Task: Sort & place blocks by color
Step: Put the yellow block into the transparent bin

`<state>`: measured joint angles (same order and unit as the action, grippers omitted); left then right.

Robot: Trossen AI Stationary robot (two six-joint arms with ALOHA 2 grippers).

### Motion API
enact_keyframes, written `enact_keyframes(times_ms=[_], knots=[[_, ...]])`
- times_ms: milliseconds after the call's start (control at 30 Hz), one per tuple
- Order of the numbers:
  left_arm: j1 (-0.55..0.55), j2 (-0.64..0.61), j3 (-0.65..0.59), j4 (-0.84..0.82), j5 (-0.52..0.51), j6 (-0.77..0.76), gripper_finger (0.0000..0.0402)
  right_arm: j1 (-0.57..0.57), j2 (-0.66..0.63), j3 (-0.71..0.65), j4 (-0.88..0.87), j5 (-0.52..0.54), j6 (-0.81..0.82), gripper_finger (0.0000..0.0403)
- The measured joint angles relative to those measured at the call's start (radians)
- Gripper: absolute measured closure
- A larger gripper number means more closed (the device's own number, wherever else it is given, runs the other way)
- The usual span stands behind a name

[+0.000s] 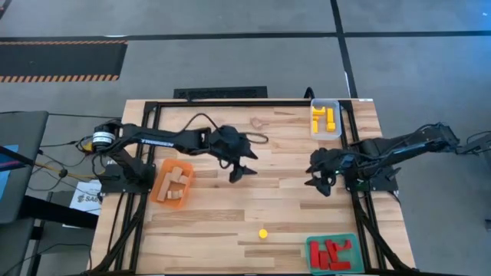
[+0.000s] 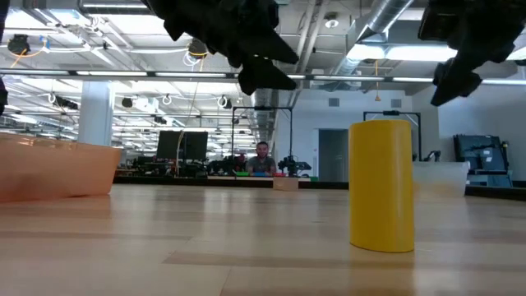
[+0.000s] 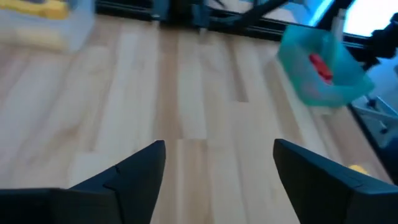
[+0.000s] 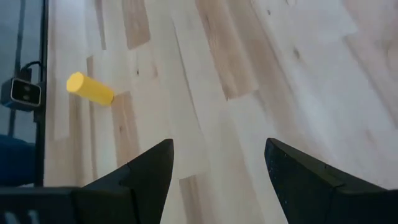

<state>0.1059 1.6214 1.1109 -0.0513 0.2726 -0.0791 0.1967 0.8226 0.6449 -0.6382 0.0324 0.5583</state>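
One yellow cylinder [image 1: 263,234] stands loose.

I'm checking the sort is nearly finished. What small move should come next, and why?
Probably the left gripper, open and empty, should swing toward the yellow cylinder standing alone on the table. It seems the only yellow block outside a tray, and the yellow blocks sit in the clear tray on the right arm's side.

Lone cylinder [image 1: 263,233] stands near-centre on table [image 1: 291,146]; trays sit at left [image 1: 163,175], far right [image 1: 325,104], near right [image 1: 310,247].
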Motion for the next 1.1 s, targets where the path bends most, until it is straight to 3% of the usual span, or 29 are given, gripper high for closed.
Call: enact_keyframes(times_ms=[100,400,633,900,1100], knots=[[-0.040,0.045,0.006,0.030,-0.015,0.008,0.0111,-0.004,-0.025,0.000,-0.002,0.003,-0.081,0.0127],[-0.202,0.131,0.065,0.001,-0.192,-0.058,0.0111,-0.003,-0.095,0.000,-0.101,0.000,-0.296,0.0127],[-0.316,0.151,0.074,-0.020,-0.323,-0.139,0.0111,-0.003,-0.102,-0.021,-0.060,-0.007,-0.306,0.0127],[-0.417,0.189,0.072,-0.046,-0.251,-0.041,0.0111,-0.019,-0.086,-0.022,-0.017,-0.004,-0.242,0.0127],[-0.472,0.267,0.076,0.067,-0.229,0.016,0.0111,-0.028,-0.073,-0.022,-0.001,-0.008,-0.170,0.0127]])
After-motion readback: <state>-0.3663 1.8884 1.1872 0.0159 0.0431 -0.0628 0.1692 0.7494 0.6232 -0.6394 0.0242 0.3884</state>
